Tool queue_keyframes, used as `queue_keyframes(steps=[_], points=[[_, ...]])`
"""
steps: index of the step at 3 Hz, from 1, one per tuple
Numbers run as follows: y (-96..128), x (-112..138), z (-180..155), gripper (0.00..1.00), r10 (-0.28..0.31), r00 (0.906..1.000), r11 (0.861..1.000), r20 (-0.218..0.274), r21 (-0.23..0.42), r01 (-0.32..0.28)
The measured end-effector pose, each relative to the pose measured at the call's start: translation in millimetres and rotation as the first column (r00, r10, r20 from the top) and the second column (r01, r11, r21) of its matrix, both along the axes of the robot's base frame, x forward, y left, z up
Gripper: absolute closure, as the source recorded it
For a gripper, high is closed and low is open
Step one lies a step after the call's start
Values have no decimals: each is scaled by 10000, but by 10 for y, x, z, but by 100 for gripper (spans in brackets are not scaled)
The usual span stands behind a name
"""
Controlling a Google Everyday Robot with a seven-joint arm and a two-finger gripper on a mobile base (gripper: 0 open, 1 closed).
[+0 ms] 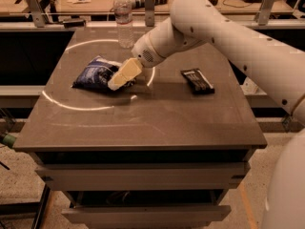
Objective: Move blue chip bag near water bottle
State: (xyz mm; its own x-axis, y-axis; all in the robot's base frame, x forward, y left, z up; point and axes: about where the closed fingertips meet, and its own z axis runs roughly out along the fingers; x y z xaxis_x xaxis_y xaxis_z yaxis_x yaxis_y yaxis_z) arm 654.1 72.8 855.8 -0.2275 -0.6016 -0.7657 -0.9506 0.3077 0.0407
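The blue chip bag (94, 74), crumpled dark-blue foil with white markings, lies on the left half of the brown table (143, 123). The water bottle (124, 19), clear with a white cap and pale label, stands upright at the table's far edge, behind and to the right of the bag. My gripper (116, 81), with cream-coloured fingers, reaches down from the white arm and sits at the bag's right end, overlapping it.
A flat black bar-shaped packet (197, 80) lies on the right part of the table. A pale ring of light marks the tabletop around the bag. Workbenches with clutter stand behind the table. My white arm (228, 37) spans the right side.
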Motion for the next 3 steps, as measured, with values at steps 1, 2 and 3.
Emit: queue_keyframes(steps=[1,2,3], points=[[132,-6,-152,16,472,9986,9988,-229,-96,-474],[202,-38,-255,40,784,9966,9968,-242,-124,-788],[194,-51,-308,62,900,9958,9955,-135,-296,-904]])
